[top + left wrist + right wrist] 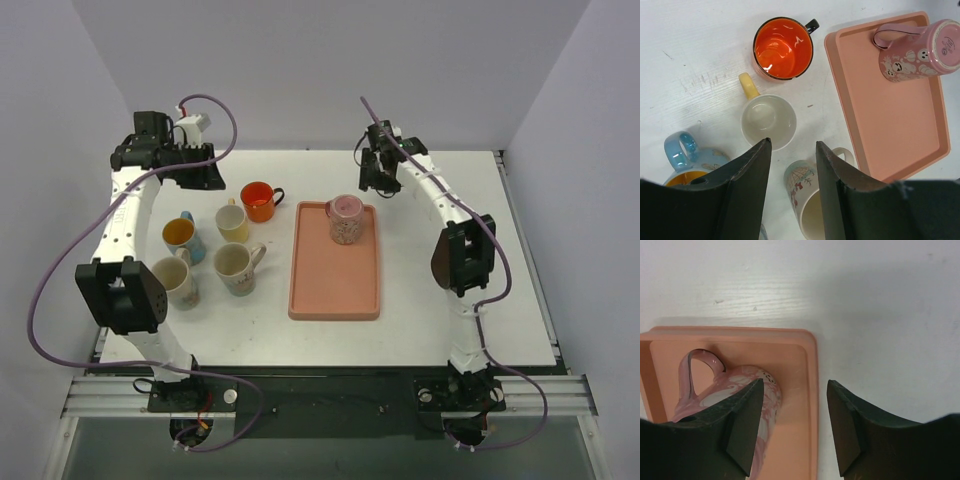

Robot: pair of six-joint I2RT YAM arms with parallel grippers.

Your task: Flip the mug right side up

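One pink patterned mug (346, 220) is what it all hinges on. It's parked mouth-down at the far end of the pink tray (335, 290) with the stamped base pointed up, so its long axis can be called pretty much vertical, and the handle is stuck out toward the left side. The right gripper (383, 183) is found just past it, over the tray's far right corner, with jaws partly open and nothing held. In the right wrist view the mug is seen down and left of the gap, partly hidden by one finger, so nothing is lined up yet. The left gripper (203, 175), also partly open and empty, is hung over by the orange mug (259, 201), well apart from the tray. The right arm is judged nearer, and a small shift toward the near-left would probably be needed before the mug wall can be gripped.
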